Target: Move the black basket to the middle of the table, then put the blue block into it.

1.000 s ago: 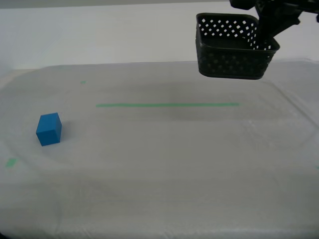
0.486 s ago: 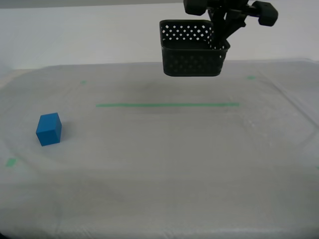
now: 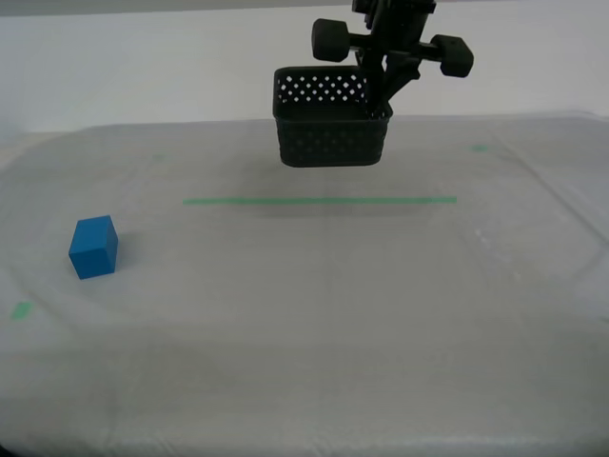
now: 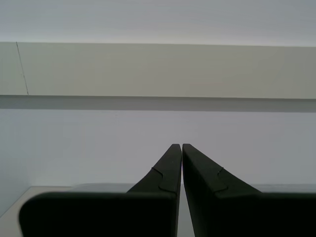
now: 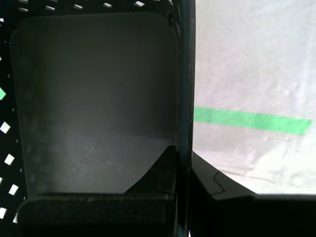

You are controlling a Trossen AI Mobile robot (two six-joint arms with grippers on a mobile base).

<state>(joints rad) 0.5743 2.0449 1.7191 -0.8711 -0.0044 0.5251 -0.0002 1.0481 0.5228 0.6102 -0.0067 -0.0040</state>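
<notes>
Basket (image 3: 330,141) wall pinched between my first gripper (image 5: 183,163) jaws, above table (image 3: 314,314).

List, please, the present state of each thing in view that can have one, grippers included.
black basket: lifted clear of the table, level, empty.
blue block: resting on the table, untouched, at the exterior view's left.
my first gripper: shut on the basket's wall.
my second gripper: shut, empty, facing a wall.
</notes>
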